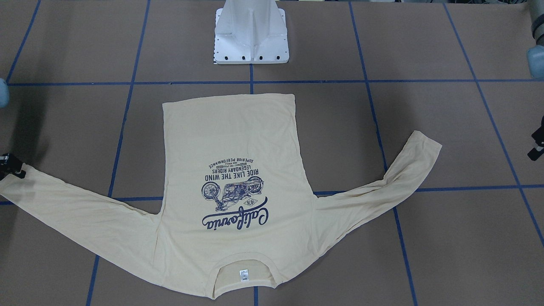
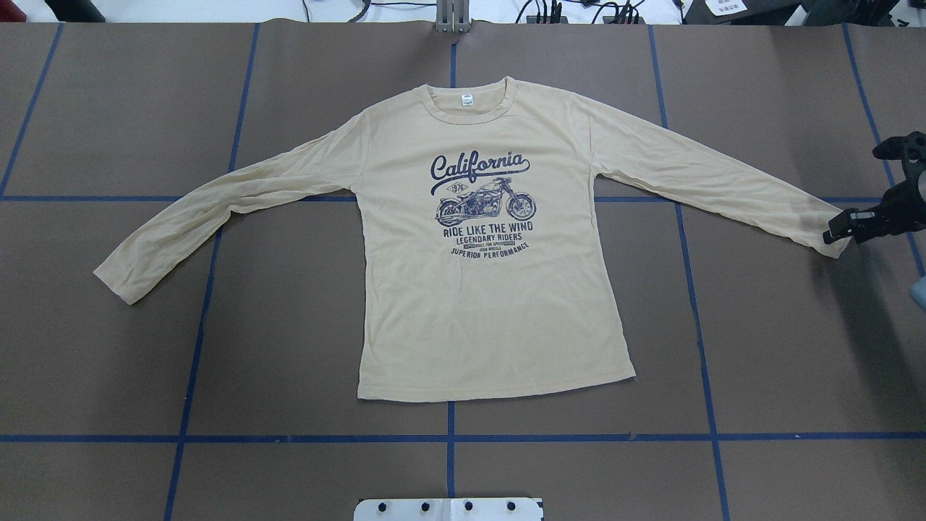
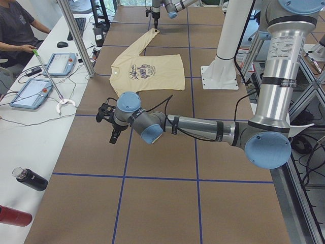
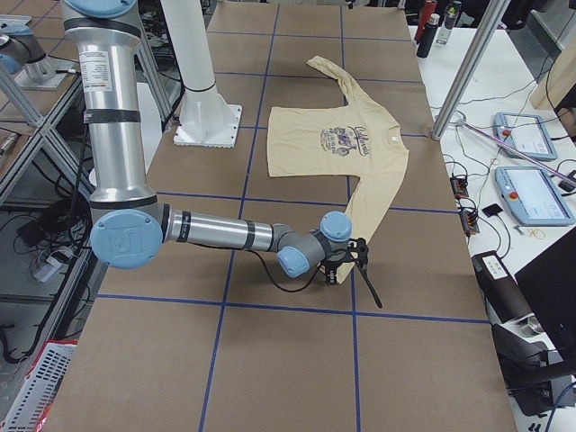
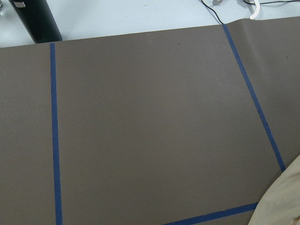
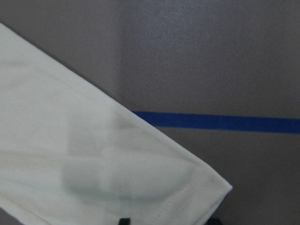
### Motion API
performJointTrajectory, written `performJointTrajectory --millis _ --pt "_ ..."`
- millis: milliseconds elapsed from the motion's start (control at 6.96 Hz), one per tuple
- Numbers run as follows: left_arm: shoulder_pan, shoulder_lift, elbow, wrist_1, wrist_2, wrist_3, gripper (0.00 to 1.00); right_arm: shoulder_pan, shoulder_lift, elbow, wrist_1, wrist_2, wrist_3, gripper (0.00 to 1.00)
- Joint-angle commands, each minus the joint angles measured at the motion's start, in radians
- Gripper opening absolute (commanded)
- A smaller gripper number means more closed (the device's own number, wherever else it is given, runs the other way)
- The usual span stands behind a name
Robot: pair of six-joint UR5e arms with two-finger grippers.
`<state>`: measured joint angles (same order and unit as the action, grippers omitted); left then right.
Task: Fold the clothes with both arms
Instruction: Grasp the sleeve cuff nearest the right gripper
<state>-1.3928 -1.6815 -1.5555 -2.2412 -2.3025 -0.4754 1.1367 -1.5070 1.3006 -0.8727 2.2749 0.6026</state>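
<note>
**T-shirt flat and print up; right gripper open at 1 cuff, left gripper off the cloth**

Front-facing view: The T-shirt (image 1: 229,127) lies flat on the brown table (image 1: 446,238), print up. Its hem points toward the white pedestal base (image 1: 250,42), its collar toward the camera, and its 2 sleeves are spread out sideways. The right gripper (image 1: 15,166) sits at the cuff on the robot's right, partly cut by the frame edge. The left gripper (image 1: 537,146) shows only as a black sliver at the opposite edge, well apart from the other cuff. I cannot tell whether it is open or closed.

Overhead view: The shirt lies across the blue tape (image 2: 694,318) grid. The right gripper is at the very end of the cuff. The left gripper is out of frame.

Left side view: The left arm (image 3: 203,127) stretches high over bare table, and its gripper is near the shirt but over no cloth. A person (image 3: 15,30) sits at the side bench.

Right side view: The right arm (image 4: 216,232) reaches low across the table to the near cuff.

Left wrist view: Bare table and tape lines, with 1 corner of cream cloth at lower right.

Right wrist view: The cuff corner lies flat on the table. 2 dark fingertips (image 6: 123,221) show at the bottom edge, apart from each other, so the jaws stand open with nothing pinched.
</note>
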Motion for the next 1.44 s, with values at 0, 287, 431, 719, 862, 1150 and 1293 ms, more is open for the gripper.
performJointTrajectory --millis 0,287,431,719,862,1150,1293 --pt "0.000 0.000 -0.002 0.000 -0.002 0.000 1.00 0.000 0.001 -0.006 0.000 0.000 0.000 0.66" --pt "0.000 0.000 0.000 0.000 -0.002 0.000 1.00 0.000 0.002 -0.004 0.001 0.000 0.002 0.46" --pt "0.000 0.000 0.000 0.000 -0.002 0.000 1.00 0.000 0.004 -0.004 0.001 -0.002 0.002 0.31" --pt "0.000 0.000 0.002 0.000 0.000 -0.002 1.00 0.000 0.005 0.002 0.006 0.000 0.002 0.10" --pt "0.000 0.000 0.003 0.000 0.000 0.000 1.00 0.000 0.007 0.011 0.007 0.003 0.002 0.03" --pt "0.000 0.000 0.003 0.000 0.000 0.000 1.00 0.006 0.007 0.026 0.014 0.006 0.006 0.00" --pt "0.000 0.000 0.003 0.000 0.000 -0.002 1.00 0.011 0.008 0.032 0.012 0.012 0.006 0.00"
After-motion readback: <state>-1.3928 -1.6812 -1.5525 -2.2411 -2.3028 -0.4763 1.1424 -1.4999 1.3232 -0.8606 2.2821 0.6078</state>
